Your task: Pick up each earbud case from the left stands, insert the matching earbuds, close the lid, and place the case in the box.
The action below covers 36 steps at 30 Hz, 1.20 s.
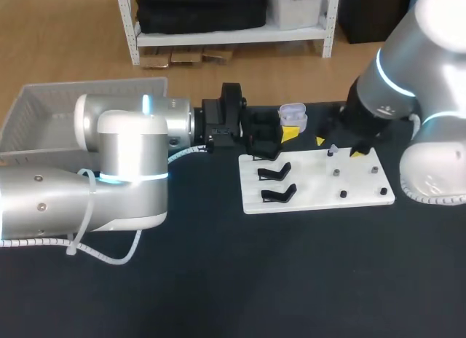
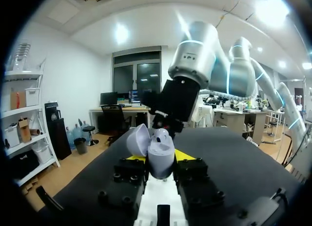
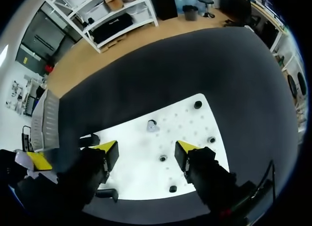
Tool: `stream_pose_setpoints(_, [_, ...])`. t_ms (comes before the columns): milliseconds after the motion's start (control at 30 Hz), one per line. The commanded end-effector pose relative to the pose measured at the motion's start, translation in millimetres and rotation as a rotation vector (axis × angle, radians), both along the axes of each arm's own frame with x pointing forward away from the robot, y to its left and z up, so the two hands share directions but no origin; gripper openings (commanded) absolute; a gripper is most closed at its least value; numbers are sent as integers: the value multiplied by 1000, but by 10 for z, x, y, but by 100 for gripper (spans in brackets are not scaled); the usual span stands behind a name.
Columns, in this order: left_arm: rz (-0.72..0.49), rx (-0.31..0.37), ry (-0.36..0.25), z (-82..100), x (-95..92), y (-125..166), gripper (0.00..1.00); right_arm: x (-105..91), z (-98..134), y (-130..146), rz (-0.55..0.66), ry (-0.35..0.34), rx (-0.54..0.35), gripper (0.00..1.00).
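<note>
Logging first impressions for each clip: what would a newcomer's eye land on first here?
First, the pale earbud case, lid flipped open, clamped in the left tool just past the far edge of the white board. Next, the right tool hovering open above that board and its small black pegs. A white basket sits at the table's left.

The earbud case (image 2: 161, 160) looks glossy plastic, the table (image 1: 218, 280) matt (white board (image 1: 320, 198) smooth).
</note>
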<state>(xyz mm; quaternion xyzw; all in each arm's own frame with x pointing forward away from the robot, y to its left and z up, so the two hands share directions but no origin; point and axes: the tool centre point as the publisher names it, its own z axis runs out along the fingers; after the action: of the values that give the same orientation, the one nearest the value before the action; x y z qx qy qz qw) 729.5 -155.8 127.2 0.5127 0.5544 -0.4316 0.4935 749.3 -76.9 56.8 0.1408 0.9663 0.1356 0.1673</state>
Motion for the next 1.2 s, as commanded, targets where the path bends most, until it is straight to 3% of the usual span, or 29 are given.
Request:
stream_pose_setpoints(33, [9, -7, -7, -15, -22, 1, 0, 73, -74, 26, 20, 14, 4, 67])
stream_pose_setpoints(367, [9, -7, -7, -15, -22, 1, 0, 136, -185, -13, 18, 30, 7, 50])
stream_pose_setpoints(1200, [9, -7, -7, -15, -22, 1, 0, 249, -325, -13, 12, 57, 33, 42])
